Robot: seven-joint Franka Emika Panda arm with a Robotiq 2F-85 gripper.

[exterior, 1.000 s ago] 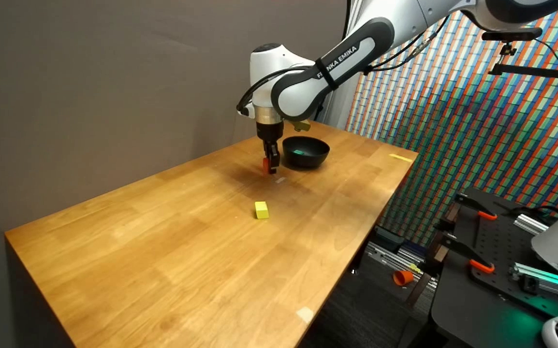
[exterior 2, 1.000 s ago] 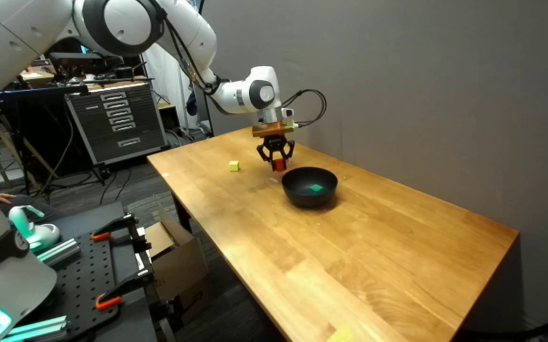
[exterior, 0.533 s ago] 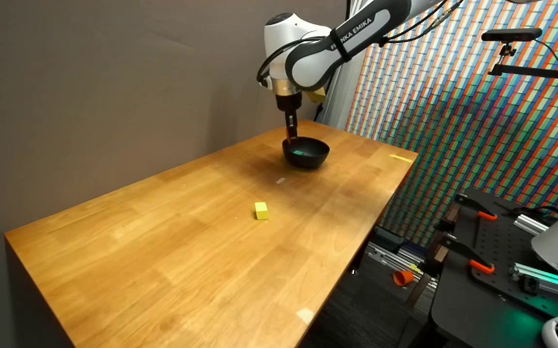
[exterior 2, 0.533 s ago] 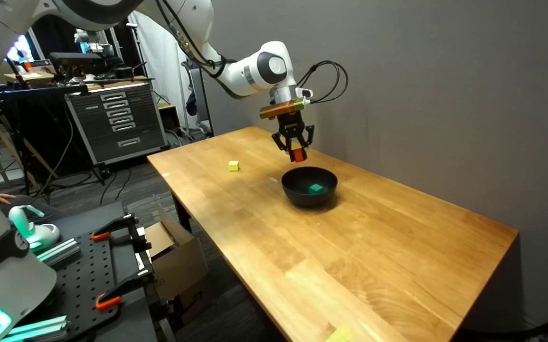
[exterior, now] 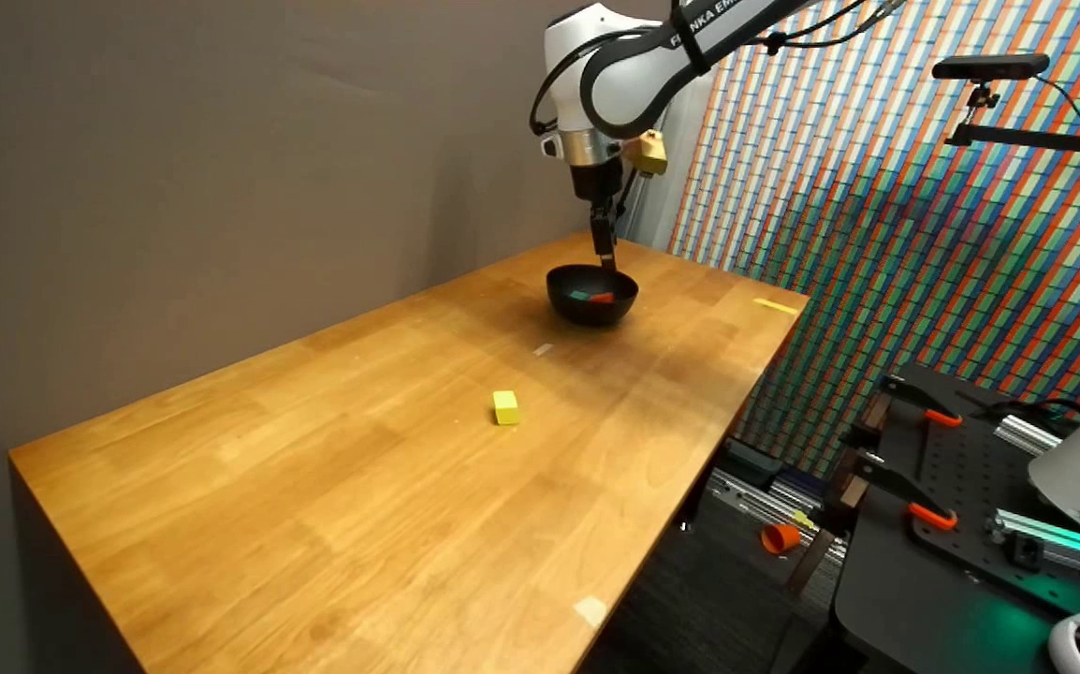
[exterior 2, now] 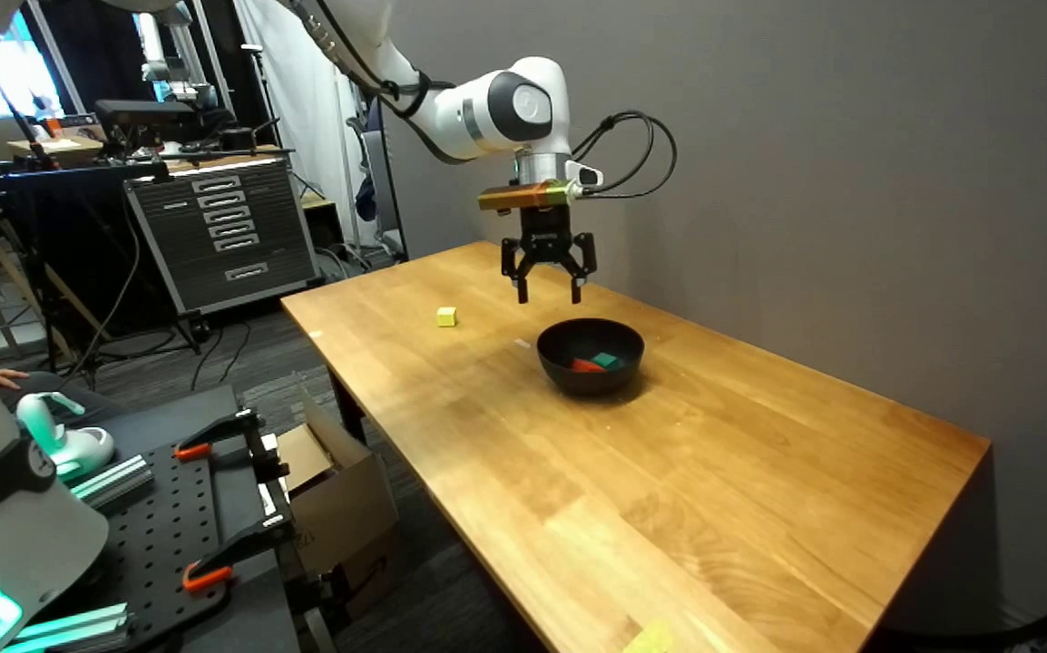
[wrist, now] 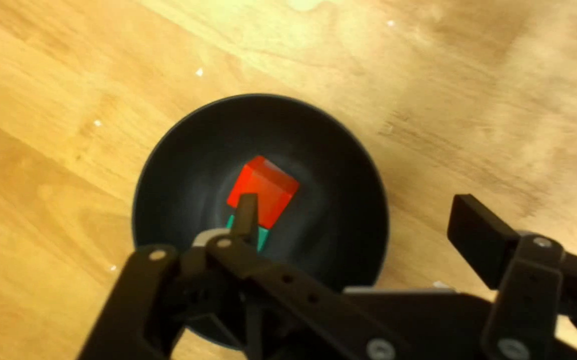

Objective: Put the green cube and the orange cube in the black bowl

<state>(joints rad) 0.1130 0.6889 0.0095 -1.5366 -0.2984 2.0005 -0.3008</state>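
The green cube (exterior 2: 606,360) is teal-tinged, the orange cube (wrist: 268,191) vivid red-orange, the bowl (wrist: 328,150) and gripper (exterior 2: 549,297) black. A third cube (exterior: 506,408) is yellow, the tabletop (exterior: 315,487) honey-brown with darker grain. The far-right backdrop (exterior: 877,271) carries small blocks of red, blue, green and cream.

Blurred, that gripper (wrist: 362,227) in the wrist view, parts of it chopped off at the edge! One dark finger (wrist: 246,217) blots out most of the green cube (wrist: 262,238) and clips a bit of the orange cube (wrist: 271,192); whether those two touch, I can't call it. A stretch of the black bowl (wrist: 328,215) is covered as well. White flecks (wrist: 199,72) on the table (wrist: 43,60), too tiny to name! In an exterior view the fingers (exterior: 605,241) line up, masking their gap. Up high, both exterior views crop the arm (exterior 2: 487,113), and the table's near end runs out of both!
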